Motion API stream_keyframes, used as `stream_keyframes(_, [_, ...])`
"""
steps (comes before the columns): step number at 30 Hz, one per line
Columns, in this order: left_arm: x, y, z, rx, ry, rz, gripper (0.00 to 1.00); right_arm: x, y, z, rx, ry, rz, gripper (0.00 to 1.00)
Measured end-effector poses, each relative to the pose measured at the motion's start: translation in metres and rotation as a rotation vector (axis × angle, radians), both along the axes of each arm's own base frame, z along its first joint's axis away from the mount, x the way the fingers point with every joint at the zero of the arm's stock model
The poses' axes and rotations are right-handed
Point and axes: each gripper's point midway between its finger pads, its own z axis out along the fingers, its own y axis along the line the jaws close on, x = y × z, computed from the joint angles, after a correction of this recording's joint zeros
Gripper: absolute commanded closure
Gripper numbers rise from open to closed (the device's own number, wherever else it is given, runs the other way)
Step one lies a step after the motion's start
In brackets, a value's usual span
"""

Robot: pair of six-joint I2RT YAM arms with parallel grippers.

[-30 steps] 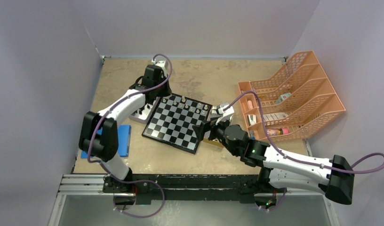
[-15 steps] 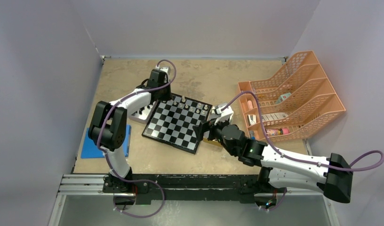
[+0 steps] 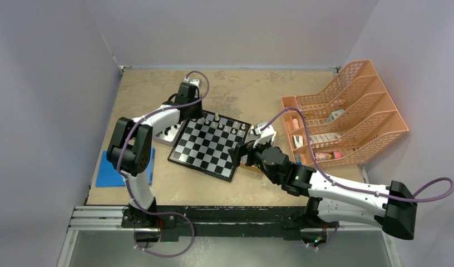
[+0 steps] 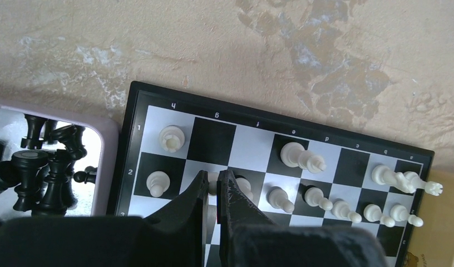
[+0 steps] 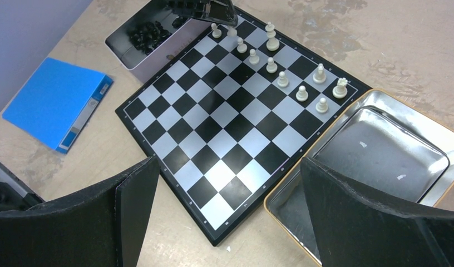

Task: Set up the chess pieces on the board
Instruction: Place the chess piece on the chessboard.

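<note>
Chess pieces (image 4: 40, 169) in black sit in the tray (image 4: 105, 161) at the board's (image 3: 205, 153) nine o'clock; cream ones line its twelve o'clock edge. Left gripper (image 4: 213, 178) jaws appear to pinch a cream pawn (image 4: 213, 182) at its second-rank square: centre it, release gently, lift straight up. Right gripper (image 5: 227, 167) hangs spread wide at four o'clock.
</note>
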Motion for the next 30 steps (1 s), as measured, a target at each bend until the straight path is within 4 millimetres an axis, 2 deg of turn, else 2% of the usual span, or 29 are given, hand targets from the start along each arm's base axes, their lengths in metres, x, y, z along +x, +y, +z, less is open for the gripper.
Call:
stream_keyframes(5, [-0.002,0.001,-0.010,0.009,0.022,0.001,1.00,0.000,0.000,0.001,0.000,0.000,0.001,0.01])
stream_keyframes(20, [-0.003,0.010,-0.014,0.056,0.030,0.021,0.98,-0.001,-0.002,0.005,0.006,0.001,0.001,0.01])
stream_keyframes(30, [-0.005,0.009,-0.015,0.053,0.037,0.014,0.95,-0.002,-0.002,0.009,0.025,0.000,-0.001,0.01])
